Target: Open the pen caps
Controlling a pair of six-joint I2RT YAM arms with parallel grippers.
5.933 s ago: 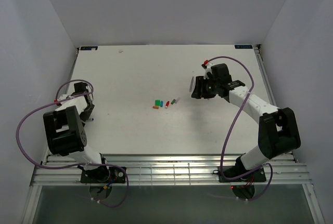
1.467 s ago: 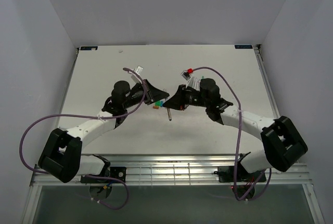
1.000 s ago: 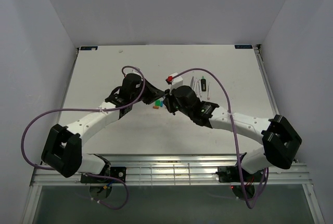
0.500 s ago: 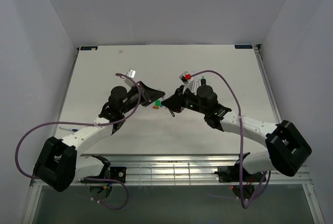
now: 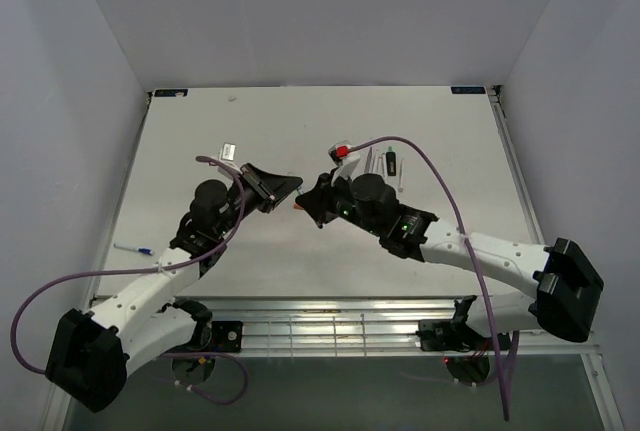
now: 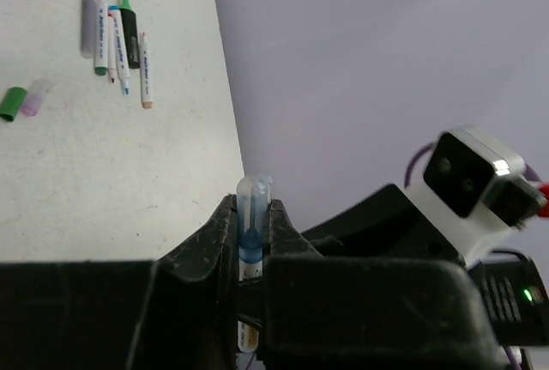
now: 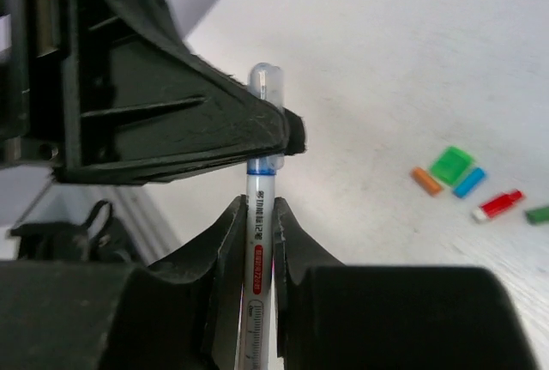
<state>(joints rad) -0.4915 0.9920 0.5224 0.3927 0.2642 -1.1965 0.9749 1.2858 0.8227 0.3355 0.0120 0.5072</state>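
One slim white pen (image 7: 258,258) is held between both grippers above the middle of the table. My right gripper (image 7: 260,215) is shut on its barrel. My left gripper (image 6: 255,213) is shut on its clear, blue-tinted pen cap (image 6: 255,194), whose tip (image 7: 265,78) pokes out past the left fingers (image 7: 171,121). From above, the left gripper (image 5: 287,188) and right gripper (image 5: 317,203) meet tip to tip. Loose pen caps lie on the table: orange (image 7: 424,180), green (image 7: 451,165), blue (image 7: 469,182) and red (image 7: 497,205).
Several other pens (image 6: 116,39) (image 5: 385,163) lie side by side at the back right of the table (image 5: 200,141), also seen behind the right arm. A green cap (image 6: 13,103) lies near them. A blue pen (image 5: 133,249) lies at the left edge.
Both arms have come together and risen, with the grippers now joined on the same pen over the middle of the table.
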